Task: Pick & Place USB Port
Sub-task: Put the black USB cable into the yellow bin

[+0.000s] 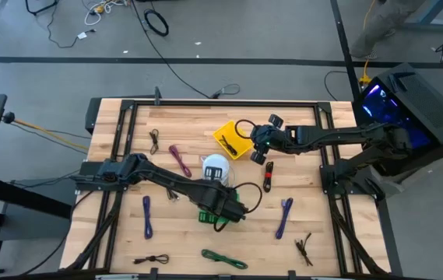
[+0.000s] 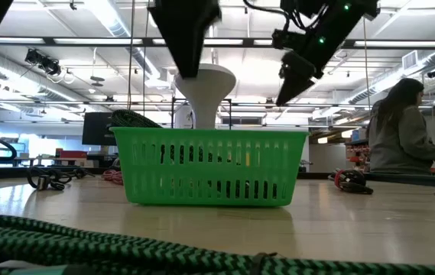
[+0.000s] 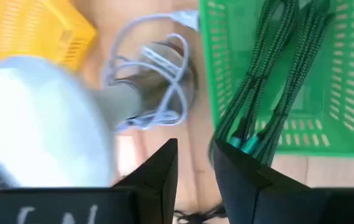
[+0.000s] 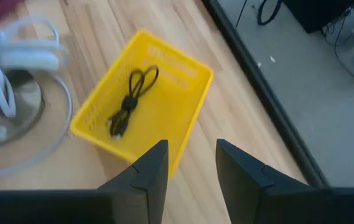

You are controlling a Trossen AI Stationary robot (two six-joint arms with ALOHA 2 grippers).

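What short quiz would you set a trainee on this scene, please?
1. True or false: the USB port lies inside the yellow basket.
2. What lies in the yellow basket? A) a dark wire tie B) a purple strap C) nothing
3. Fill in: the left gripper hangs nearest the ___ basket.

Key: 1 false, it lies on the bare table. 2 A. 3 green, the green basket.
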